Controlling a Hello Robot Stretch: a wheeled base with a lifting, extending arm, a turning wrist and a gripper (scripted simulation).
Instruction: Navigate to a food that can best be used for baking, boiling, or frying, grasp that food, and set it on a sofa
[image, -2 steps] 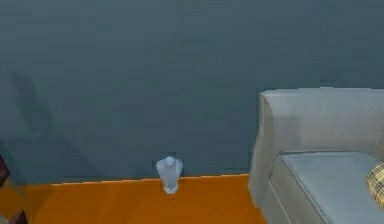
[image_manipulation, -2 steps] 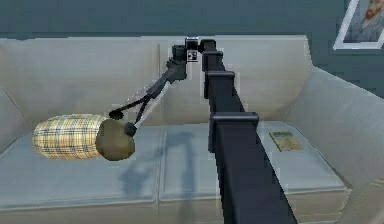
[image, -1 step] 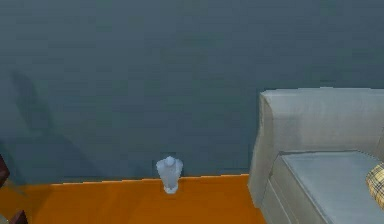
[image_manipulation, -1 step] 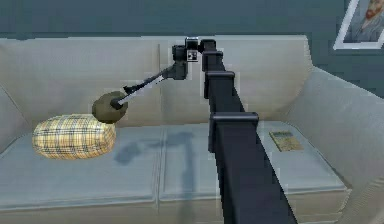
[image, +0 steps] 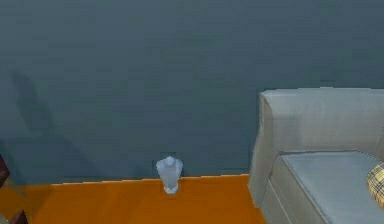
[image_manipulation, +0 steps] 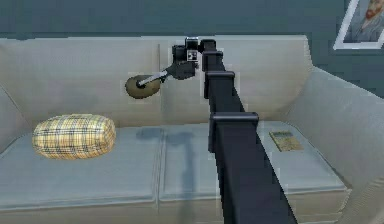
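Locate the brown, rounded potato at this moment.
In the arm side view, the brown potato hangs at the gripper, left of centre, in front of the backrest of the pale fabric sofa, above and right of the plaid roll-shaped cushion.

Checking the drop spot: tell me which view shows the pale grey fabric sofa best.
The arm side view: the pale grey fabric sofa spans it, backrest and seat cushions facing the camera. The forward view gives one armrest and some seat at its right.

The forward view's right edge cuts off the sofa (image: 320, 115) and a plaid cushion (image: 377, 185); the arm side view's top corner crops a framed picture (image_manipulation: 362, 22).
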